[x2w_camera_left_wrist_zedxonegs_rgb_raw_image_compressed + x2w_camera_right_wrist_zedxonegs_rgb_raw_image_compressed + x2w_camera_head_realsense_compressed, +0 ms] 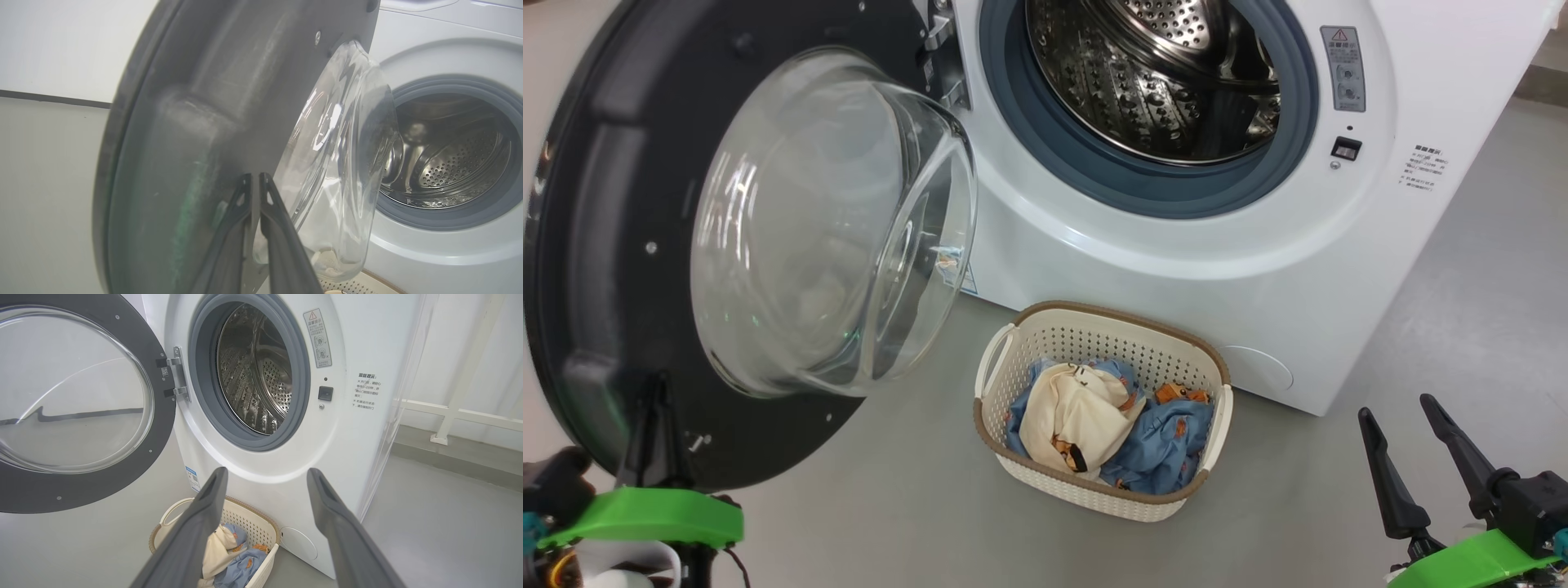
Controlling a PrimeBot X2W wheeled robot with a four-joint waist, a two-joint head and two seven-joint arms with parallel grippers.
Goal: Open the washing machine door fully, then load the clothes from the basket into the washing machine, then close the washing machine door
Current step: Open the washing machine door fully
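Washing machine door [621, 204] is open, swung out to the robot's left on its hinge [175, 377], inner face toward the head camera. Glass bowl [833, 220] bulges out from the black rim.

Left claw [254, 179] clenched, fingers pressed together, nothing visible between them. Tips up against the dark inner face of the door's lower rim, just beside the bowl's edge. Looks like contact in the left wrist view, can't confirm. In the head view this claw sits at lower left, in front of the door's lower part.

Right claw [1395, 408] released, fingers spread wide, holding nothing. It hangs in the air at lower right, well apart from the basket [1094, 336] and the washing machine [1176, 261]. Right wrist view looks between its fingers at the machine front.

Machine is white, front-loading, mouth uncovered, with a blue-grey gasket [1045, 155] around the steel perforated drum [1160, 73].

Basket stands upright on the grey floor [915, 506] at the foot of the machine's front, below the drum mouth. Its far side is just beside the front panel; touching or not, can't tell.

Clothes [1119, 433] all inside the basket. Cream garment [1074, 416] bunched on top, middle-left; blue garments [1168, 441] with orange prints under it and to its right.

Small blue label [192, 477] on the machine's lower front corner, hinge side, just above the basket handle.
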